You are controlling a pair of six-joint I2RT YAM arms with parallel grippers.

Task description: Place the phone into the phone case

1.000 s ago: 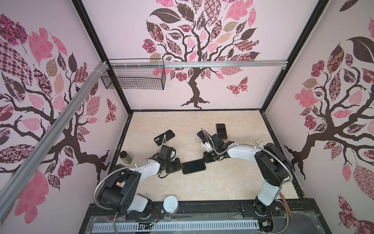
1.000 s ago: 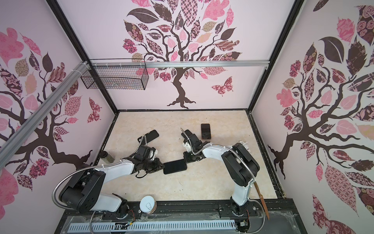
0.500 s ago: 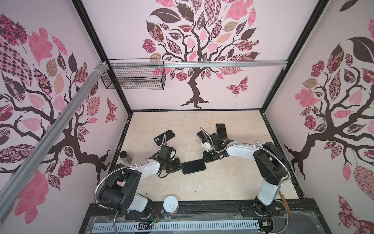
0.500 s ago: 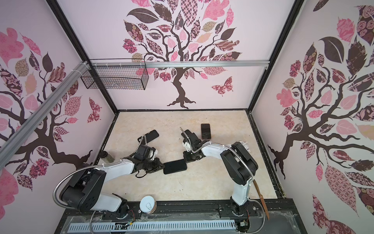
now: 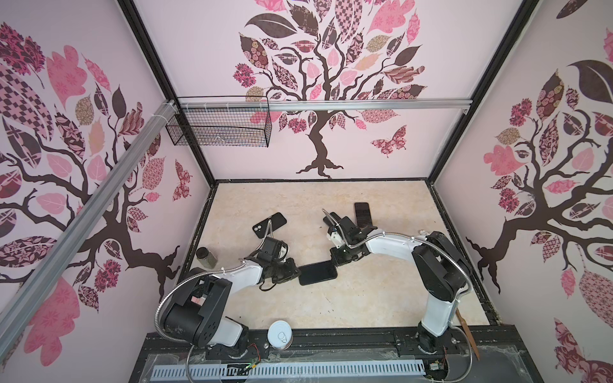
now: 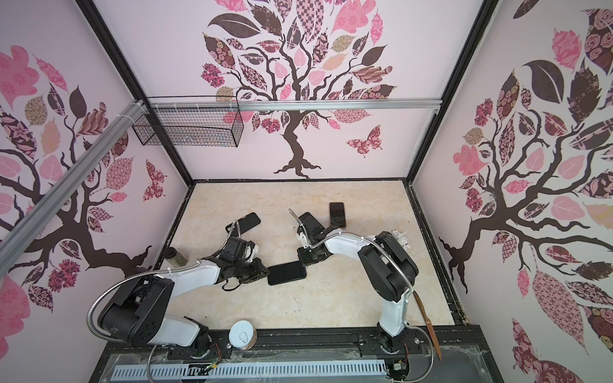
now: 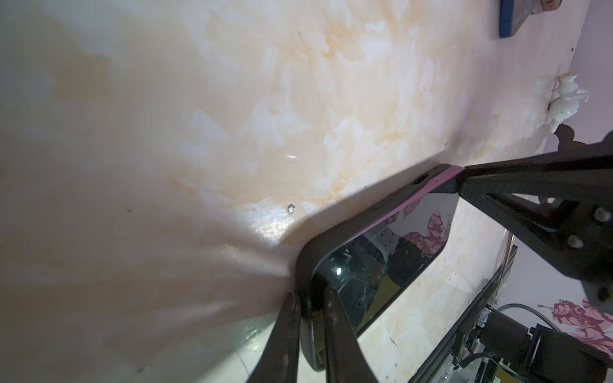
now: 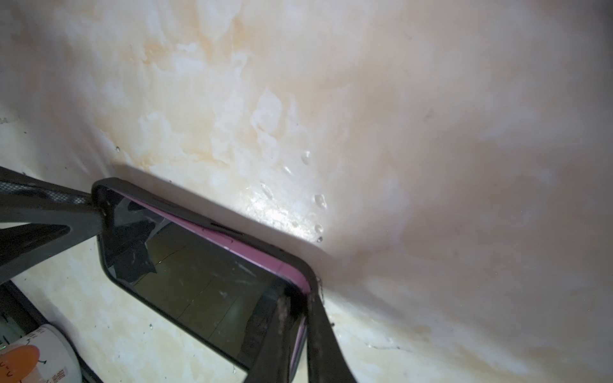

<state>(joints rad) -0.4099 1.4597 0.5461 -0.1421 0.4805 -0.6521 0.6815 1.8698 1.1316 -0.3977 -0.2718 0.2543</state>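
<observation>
Your phone (image 5: pixel 317 272) sits low over the marbled table (image 5: pixel 365 298), midway between the two arms, screen up, inside the black phone case (image 7: pixel 308 262). Along one long side its pink edge shows above the case rim (image 8: pixel 232 247).

Your left gripper (image 7: pixel 310 318) is clamped over one short end of the case, a finger (image 7: pixel 287 335) on either face. Your right gripper (image 8: pixel 298 318) is closed on the opposite corner, where the pink edge runs between its fingers (image 8: pixel 323 331). In both top views the two grippers meet the phone from opposite ends (image 6: pixel 287 272).

Around you:
- A second black case (image 5: pixel 269 224) lies flat just behind the left wrist.
- Another dark phone (image 5: pixel 362 214) lies behind the right arm, which hides part of it.
- A small jar (image 5: pixel 206 257) stands by the left wall.
- A white can (image 5: pixel 280 335) sits on the front rail.
- A small white figure (image 6: pixel 402 239) rests near the right wall.
- A wooden stick (image 6: pixel 429 328) leans by the right arm's base.

All of these lie apart from the held phone.
</observation>
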